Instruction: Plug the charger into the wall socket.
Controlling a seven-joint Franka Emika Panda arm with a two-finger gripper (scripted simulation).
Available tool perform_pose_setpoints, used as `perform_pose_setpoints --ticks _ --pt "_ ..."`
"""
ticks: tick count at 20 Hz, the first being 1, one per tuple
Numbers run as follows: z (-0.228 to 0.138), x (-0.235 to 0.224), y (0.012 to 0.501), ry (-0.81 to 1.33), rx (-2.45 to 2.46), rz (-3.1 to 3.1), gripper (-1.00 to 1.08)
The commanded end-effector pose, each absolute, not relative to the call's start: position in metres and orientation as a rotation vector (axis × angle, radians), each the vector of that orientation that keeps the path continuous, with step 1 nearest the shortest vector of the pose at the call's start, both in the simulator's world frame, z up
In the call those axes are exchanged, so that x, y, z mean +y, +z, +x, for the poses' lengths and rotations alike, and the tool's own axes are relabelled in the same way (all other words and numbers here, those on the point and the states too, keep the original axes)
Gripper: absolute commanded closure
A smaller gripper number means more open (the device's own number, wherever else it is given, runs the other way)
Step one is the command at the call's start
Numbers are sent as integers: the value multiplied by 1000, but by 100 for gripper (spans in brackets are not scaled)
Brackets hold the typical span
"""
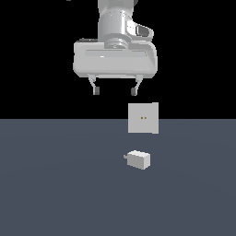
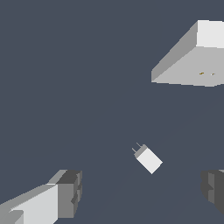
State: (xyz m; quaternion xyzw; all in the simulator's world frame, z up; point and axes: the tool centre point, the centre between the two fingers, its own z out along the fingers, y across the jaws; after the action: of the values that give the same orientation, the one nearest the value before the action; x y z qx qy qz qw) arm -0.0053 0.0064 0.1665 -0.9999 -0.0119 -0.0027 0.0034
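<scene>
A bare simulated test scene: flat grey-blue floor (image 1: 55, 193) under a featureless black backdrop (image 1: 37, 55).

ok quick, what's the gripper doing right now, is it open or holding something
Gripper: open and empty, up above the floor; the charger lies loose below it, untouched.

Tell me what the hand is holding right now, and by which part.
Nothing. The hand hangs open above the floor, fingers apart with empty space between them. The charger lies loose on the floor, apart from the wall socket.
</scene>
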Motion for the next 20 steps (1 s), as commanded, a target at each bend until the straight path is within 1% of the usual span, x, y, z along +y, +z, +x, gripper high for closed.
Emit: perform_pose_setpoints --ticks 1,10,20 --pt "-5 6 167 -9 -37 -3134 -92" --pt "-10 4 162 -43 -100 -3124 -92" --pt "-22 -3 148 -149 -292 -3083 -92"
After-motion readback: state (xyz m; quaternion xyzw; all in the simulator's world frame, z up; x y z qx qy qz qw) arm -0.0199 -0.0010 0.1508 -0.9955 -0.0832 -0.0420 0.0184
